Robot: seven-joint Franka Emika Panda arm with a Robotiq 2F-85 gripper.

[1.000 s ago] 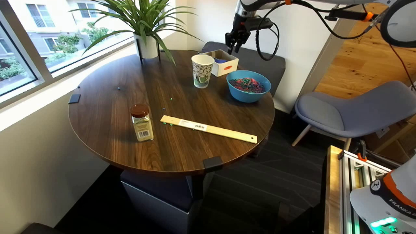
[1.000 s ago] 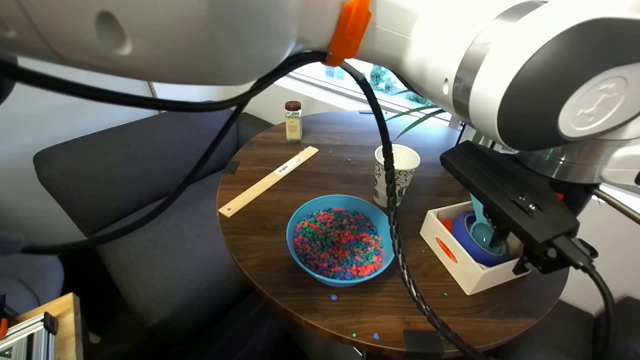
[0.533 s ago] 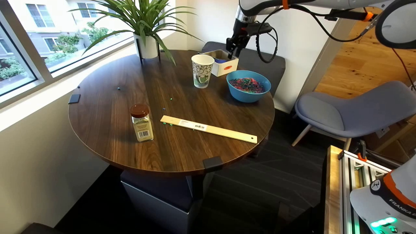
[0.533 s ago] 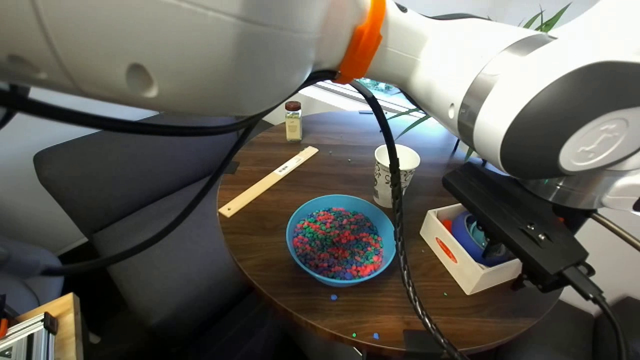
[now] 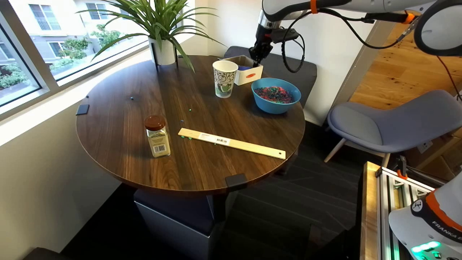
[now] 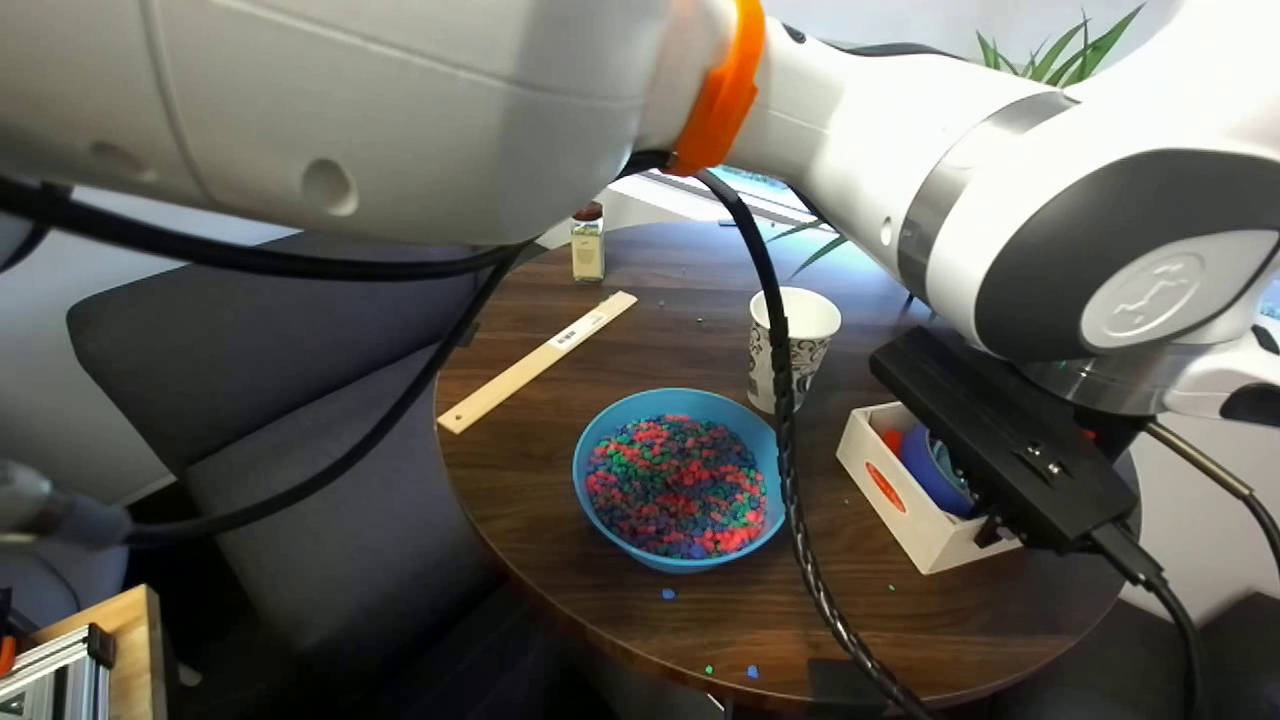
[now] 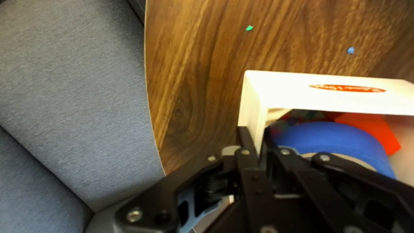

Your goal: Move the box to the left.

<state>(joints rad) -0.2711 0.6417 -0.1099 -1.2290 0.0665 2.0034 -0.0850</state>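
Observation:
The box is a pale open-top box with a red oval label, at the far table edge behind the paper cup and the blue bowl. It also shows at the right in an exterior view. It holds a dark blue round thing and red pieces. In the wrist view, my gripper straddles one short wall of the box, one finger outside and one inside, closed onto it. In an exterior view the gripper points down at the box's right end. Elsewhere the camera housing mostly hides the fingers.
A patterned paper cup stands close beside the box. A blue bowl of colourful bits stands near it. A wooden ruler, a spice jar and a potted plant are on the round table. A cable hangs from the arm.
My gripper has come down onto the box's end wall and closed on it. Since half a second ago the box has shifted slightly to the left in both exterior views.

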